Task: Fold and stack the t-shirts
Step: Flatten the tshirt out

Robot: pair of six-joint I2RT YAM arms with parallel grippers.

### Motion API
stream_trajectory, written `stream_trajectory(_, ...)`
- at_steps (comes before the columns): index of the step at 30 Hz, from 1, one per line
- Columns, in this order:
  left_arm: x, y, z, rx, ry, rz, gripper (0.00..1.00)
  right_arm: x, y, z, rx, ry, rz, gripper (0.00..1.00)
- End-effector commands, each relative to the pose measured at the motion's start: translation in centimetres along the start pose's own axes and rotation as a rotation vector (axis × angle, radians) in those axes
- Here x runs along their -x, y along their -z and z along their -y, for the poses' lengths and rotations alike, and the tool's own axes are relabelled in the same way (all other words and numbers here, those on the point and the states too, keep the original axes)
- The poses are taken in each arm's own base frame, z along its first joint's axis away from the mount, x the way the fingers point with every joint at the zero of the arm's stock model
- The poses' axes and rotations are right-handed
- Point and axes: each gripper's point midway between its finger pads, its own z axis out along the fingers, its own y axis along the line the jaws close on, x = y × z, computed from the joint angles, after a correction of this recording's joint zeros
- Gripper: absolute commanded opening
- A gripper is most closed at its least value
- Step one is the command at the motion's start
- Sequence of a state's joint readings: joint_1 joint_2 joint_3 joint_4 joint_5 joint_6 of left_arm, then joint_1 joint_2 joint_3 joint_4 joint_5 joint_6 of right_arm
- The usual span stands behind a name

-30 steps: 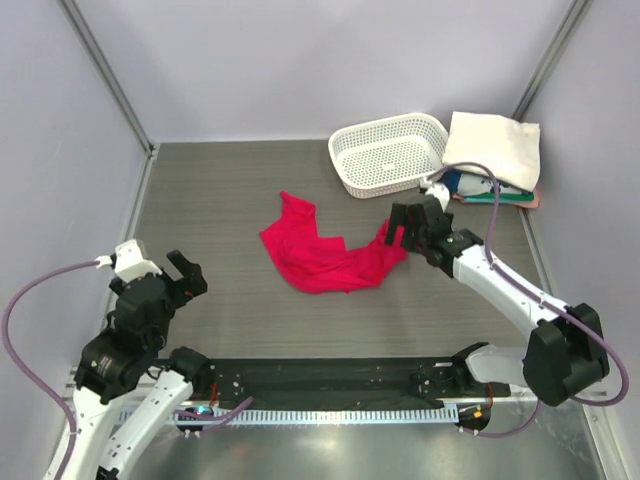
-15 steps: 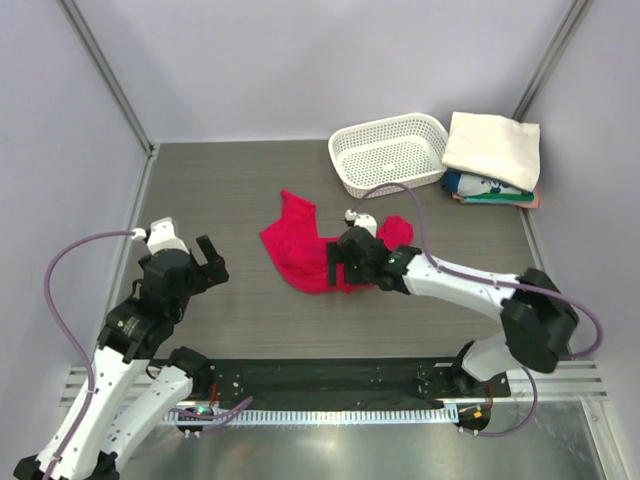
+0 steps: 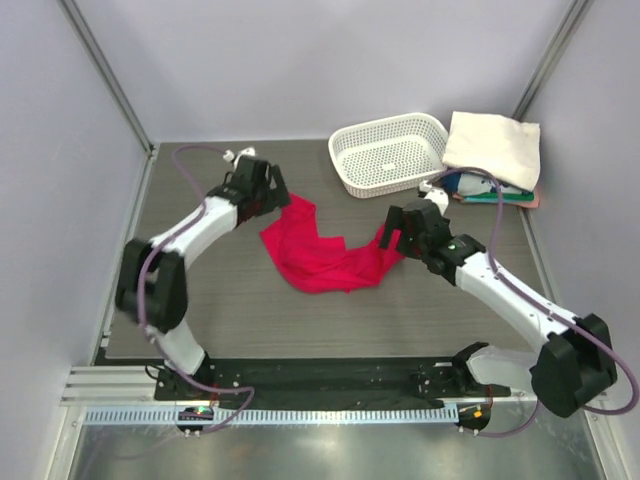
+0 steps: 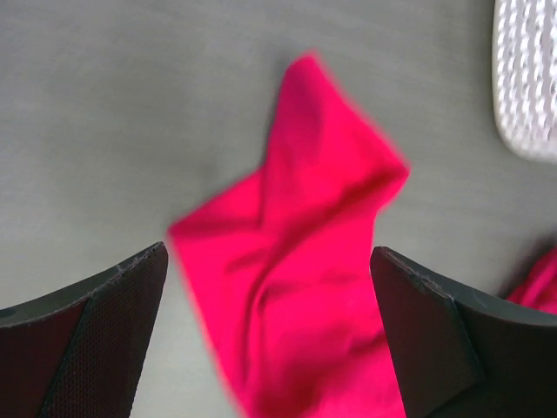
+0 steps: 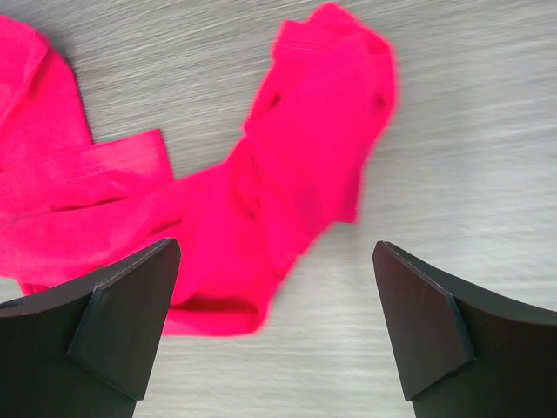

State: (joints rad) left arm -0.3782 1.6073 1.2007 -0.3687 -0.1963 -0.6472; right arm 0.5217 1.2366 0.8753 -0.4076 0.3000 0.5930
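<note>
Item 1: crimson-red t-shirt (image 3: 322,255). Unfolded and crumpled, lying flat on the grey wood-grain table (image 3: 230,300) near its middle. One end points toward the far left and the other bunches toward the right. The cloth runs in a loose curve with creases and overlapping flaps.

Item 2: left gripper (image 3: 277,196). The arm is stretched out across the table to the far-left end of the red shirt. Jaws spread wide, holding nothing. In the left wrist view its two dark fingers (image 4: 96,322) stand either side of the shirt's pointed end, above the cloth. Whether they touch it cannot be told.

Item 3: right gripper (image 3: 396,232). It sits at the right-hand bunched end of the red shirt. Jaws spread wide, holding nothing. In the right wrist view the bunched end lies between and beyond the fingertips.

Item 4: stack of folded shirts at the far right corner, well apart from the red shirt. A cream-white t-shirt (image 3: 493,146) lies on top and a teal and white printed t-shirt (image 3: 482,188) beneath it. The pink t-shirt (image 3: 534,201) shows only as an edge at the bottom.

Item 5: white perforated basket (image 3: 388,152). It stands upright at the far side of the table, just beside the stack on its left
</note>
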Motion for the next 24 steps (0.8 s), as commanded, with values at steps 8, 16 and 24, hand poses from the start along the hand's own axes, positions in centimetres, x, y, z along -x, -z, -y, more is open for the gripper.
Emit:
stream_trajectory(8,3.3,-13.7,6.1,-0.152,0.063,-0.062,0.69,1.0,3.4,2.0,0.044,0.032,0.042,1.0)
stream_trajectory(16,4.9,-12.0,6.7,-0.161,0.054,-0.051,0.0,1.4,-1.9,0.9,0.094,0.022,-0.074,0.96)
stream_trajectory(24,7.3,-6.5,4.8,-0.12,0.009,0.045,0.0,3.5,-7.7,-0.7,0.048,0.082,-0.105,0.83)
